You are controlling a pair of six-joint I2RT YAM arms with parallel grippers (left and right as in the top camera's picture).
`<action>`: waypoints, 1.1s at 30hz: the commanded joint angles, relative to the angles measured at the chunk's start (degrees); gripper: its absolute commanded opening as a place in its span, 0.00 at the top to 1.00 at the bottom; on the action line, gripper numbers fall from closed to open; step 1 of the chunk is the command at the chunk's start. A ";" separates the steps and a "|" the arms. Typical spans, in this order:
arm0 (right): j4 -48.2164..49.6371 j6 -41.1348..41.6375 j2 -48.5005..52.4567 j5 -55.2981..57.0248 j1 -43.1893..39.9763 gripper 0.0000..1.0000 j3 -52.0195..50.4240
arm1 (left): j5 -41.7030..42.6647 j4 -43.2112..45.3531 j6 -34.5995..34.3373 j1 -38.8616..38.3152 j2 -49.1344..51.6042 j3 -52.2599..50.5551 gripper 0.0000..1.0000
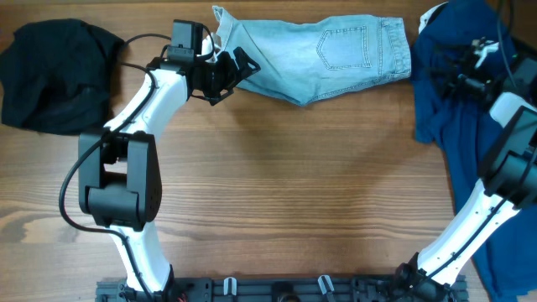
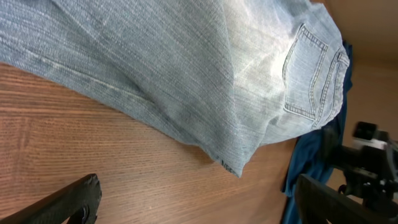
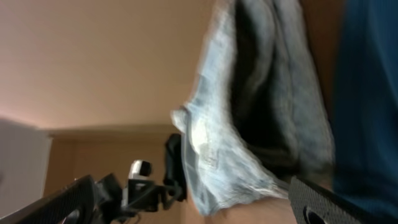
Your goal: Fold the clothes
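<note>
While left end effector (image 2: pixel 198 183) and right end effector (image 3: pixel 191 183) hang released, empty, shorts (image 1: pixel 327 50) lie on brown wood-grain desk (image 1: pixel 285 193) between black garment (image 1: pixel 50 75) and blue garment (image 1: pixel 445 117).

Noted pale-blue denim shorts (image 1: pixel 319 50) lying mostly flat along far edge of desk (image 1: pixel 277 184), lengthwise left to right. Waistband at right end, leg hem at left, far-left corner of hem slightly raised. One stitched back pocket facing up near waistband. Fabric faded and lightly creased; near edge drawn to a soft point. Waist opening seen dark inside, blurred. Logged dark-blue garment (image 1: pixel 457 117), larger, rumpled, spread down right side of desk, just beside or touching waistband. Logged black garment (image 1: pixel 50 75) heaped at far-left corner, well apart from shorts.
</note>
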 commanded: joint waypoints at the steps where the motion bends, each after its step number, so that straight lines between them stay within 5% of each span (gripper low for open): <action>1: -9.86 -17.70 1.22 12.02 3.74 0.00 0.09 | 1.38 -0.46 1.33 -0.17 -0.37 -0.11 0.00; 9: -12.31 -21.84 1.22 15.89 9.79 0.00 0.11 | 1.40 -0.79 1.31 -0.17 -0.37 -0.11 0.00; 12: -11.91 -21.75 1.22 15.89 10.38 0.20 0.11 | 1.95 -0.81 1.33 -0.17 -0.37 -0.11 0.00; 15: -11.47 -20.26 1.22 16.15 10.32 0.30 0.11 | 2.84 -1.18 1.31 -0.17 -0.37 -0.11 0.00; 16: -10.64 -18.78 1.22 16.68 10.23 0.63 0.11 | 3.54 -1.27 1.31 -0.17 -0.37 -0.11 0.00; 17: -10.23 -17.38 1.22 17.40 10.21 0.87 0.11 | 3.76 -1.42 1.31 -0.17 -0.37 -0.11 0.00; 18: -10.19 -16.00 1.22 18.29 10.23 0.96 0.11 | 4.00 -1.64 1.31 -0.17 -0.37 -0.11 0.00; 23: -16.17 -17.62 1.20 22.27 10.21 0.95 0.11 | 4.11 -2.91 2.10 -0.15 -0.37 -0.11 0.03; 29: -34.80 -30.86 -1.29 35.12 10.34 0.95 -0.07 | -2.19 -6.05 4.37 -0.15 -0.31 -0.11 0.17; 33: -38.29 -30.82 -2.75 27.63 10.75 0.95 -1.62 | -2.38 -6.54 5.84 -0.22 -0.31 -0.11 0.12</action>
